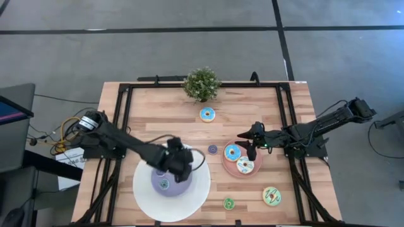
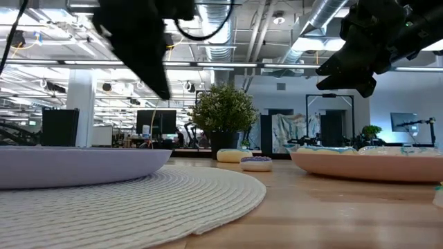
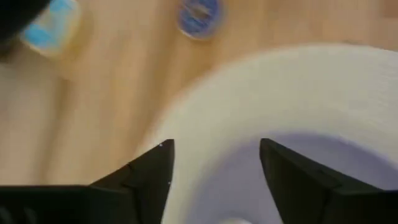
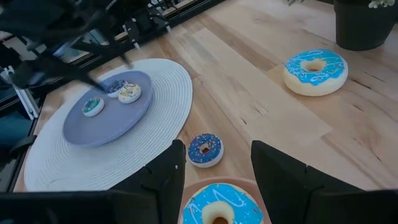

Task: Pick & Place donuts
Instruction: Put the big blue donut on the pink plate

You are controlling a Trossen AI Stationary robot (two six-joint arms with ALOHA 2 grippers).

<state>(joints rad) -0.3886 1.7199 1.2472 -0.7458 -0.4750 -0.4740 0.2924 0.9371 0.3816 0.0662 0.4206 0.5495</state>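
donuts [image 4: 217, 209] under open, empty right pincer [image 4: 214, 163]

Open-plan office or lab space. Low view shows exposed ceiling ducts [image 2: 325, 17], strip lighting, and monitors [image 2: 154, 123] on desks behind the wooden table [image 1: 252, 101]. Grey concrete floor [image 1: 189, 50] surrounds it.

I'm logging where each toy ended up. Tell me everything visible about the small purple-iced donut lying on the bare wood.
The small purple-iced donut is a tiny toy ring with dark purple-blue icing, light speckles and a pale base. It lies flat on the bare wooden table, alone, touching nothing else. It sits between the round white woven mat and the round pink plate, apart from both. The right gripper hovers over the pink plate nearby, fingers open, not touching it.
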